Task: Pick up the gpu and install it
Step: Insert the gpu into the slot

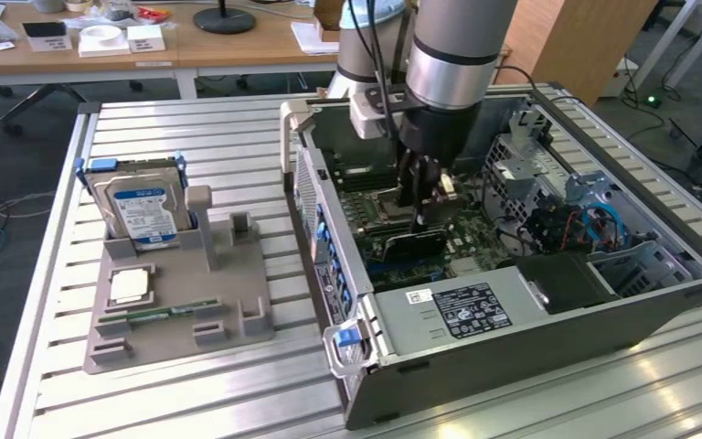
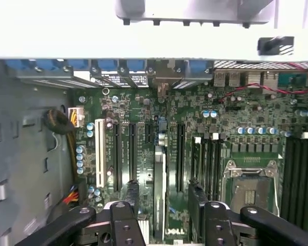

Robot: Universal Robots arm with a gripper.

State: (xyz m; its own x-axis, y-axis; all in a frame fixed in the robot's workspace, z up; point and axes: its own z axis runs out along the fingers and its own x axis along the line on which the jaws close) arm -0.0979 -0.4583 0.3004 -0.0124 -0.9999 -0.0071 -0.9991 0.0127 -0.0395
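Now the gripper [image 2: 161,215] stands partly open inside the computer case [image 1: 510,311], fingers either side of the gpu [image 2: 159,195] standing edge-on on the motherboard [image 2: 195,118].

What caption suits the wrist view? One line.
Open hand straddles the gpu standing edge-on on the motherboard.

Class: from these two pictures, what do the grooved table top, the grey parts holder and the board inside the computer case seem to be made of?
Table top: likely bare aluminium, pale and ribbed, with soft glints.
Parts holder: probably matte grey plastic; dull, blocky moulded shapes.
Board: looks like green laminated circuit board, with soldered parts and black slots.
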